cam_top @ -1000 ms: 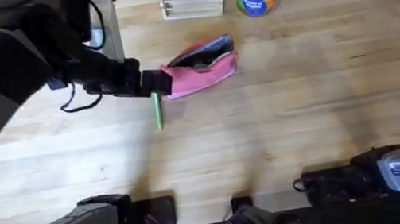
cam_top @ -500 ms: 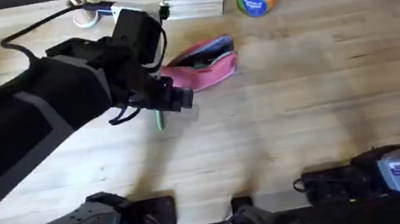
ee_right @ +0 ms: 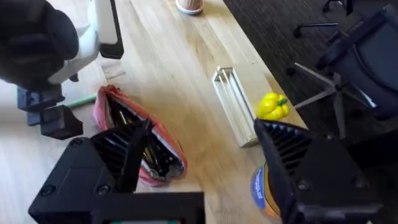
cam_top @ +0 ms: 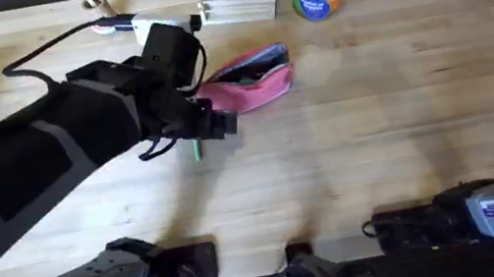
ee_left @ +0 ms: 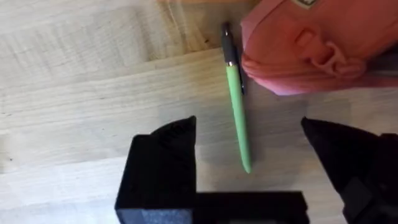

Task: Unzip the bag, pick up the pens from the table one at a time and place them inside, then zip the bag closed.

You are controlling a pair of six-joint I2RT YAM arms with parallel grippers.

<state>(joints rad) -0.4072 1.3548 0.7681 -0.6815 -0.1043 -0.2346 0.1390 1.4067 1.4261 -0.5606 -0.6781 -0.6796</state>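
Left wrist view: the left hand (ee_left: 249, 171) hangs wide open and empty over the green pen (ee_left: 237, 112), one finger on either side of it, well placed, I judge, to come down and close across the shaft. The pen lies flat on the tabletop (ee_left: 74, 93), its dark end just beside the pink bag (ee_left: 305, 50). From overhead, the bag (cam_top: 252, 78) rests unzipped, its dark opening facing up, probably so pens can be dropped straight in; the right wrist view shows pens already lying inside. The right hand (ee_right: 205, 165) is spread open, holding nothing, hovering above the far side of the tabletop, clear of the left arm's work.
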